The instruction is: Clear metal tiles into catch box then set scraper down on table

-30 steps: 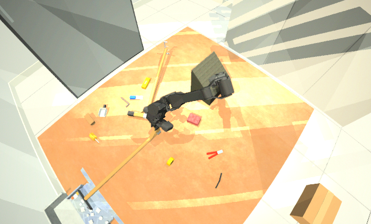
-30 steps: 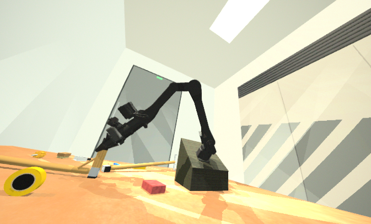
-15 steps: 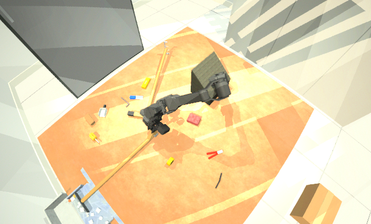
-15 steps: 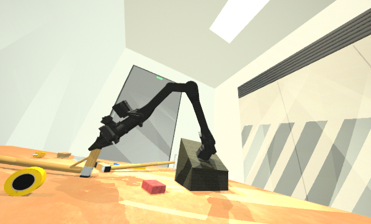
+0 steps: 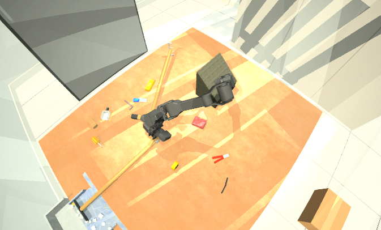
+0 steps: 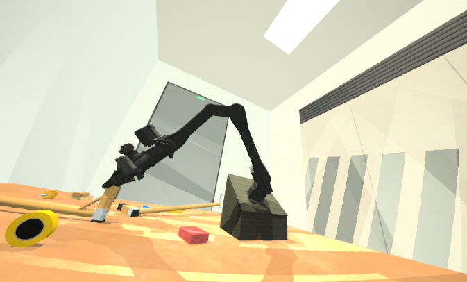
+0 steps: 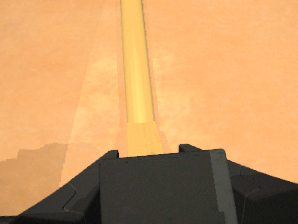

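My gripper (image 5: 154,138) (image 6: 112,184) (image 7: 149,156) is shut on the wooden grip at the near end of the long scraper (image 5: 123,167) (image 6: 104,199) (image 7: 136,65). The grip's silver lower end is at or just above the table. The handle runs to a dark blade lying across the steel plate (image 5: 99,206) at the lower left of the top view. Several small pale metal tiles (image 5: 101,216) lie on the plate, some right by the blade. An orange-yellow piece sits by the blade's upper end. The grey catch box (image 5: 54,209) adjoins the plate's far end; its contents cannot be made out.
A hammer (image 5: 134,116) (image 6: 132,211) and a second long-handled tool (image 5: 163,71) lie beside the gripper. A red block (image 5: 198,122) (image 6: 193,235), a yellow tape roll (image 5: 174,165) (image 6: 53,224) and red pliers (image 5: 218,158) lie nearer the base. Several small tools lie beyond the hammer.
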`<state>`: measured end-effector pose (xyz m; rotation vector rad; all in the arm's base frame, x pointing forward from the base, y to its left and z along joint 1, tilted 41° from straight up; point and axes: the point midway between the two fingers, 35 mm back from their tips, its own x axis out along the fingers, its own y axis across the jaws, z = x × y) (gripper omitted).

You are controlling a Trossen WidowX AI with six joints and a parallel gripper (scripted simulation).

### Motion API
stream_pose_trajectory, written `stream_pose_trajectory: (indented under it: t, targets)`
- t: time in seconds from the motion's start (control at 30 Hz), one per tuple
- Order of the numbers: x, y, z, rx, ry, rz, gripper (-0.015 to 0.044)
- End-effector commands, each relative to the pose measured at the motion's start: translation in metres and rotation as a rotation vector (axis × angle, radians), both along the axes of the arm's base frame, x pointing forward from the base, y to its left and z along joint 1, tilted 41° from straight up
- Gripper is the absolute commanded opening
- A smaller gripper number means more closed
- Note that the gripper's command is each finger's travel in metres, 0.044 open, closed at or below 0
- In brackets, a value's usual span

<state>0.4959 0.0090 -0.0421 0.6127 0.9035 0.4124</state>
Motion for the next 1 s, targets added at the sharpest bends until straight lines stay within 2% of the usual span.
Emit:
stream_pose_trajectory:
  t: [0.0,0.67,0.97]
  targets:
    - [0.009,-0.002,0.002,-0.001,-0.007,-0.009,0.0]
    - [0.037,0.003,0.004,0.0,-0.009,-0.009,0.0]
    - [0.03,0.004,0.002,0.001,-0.002,-0.003,0.0]
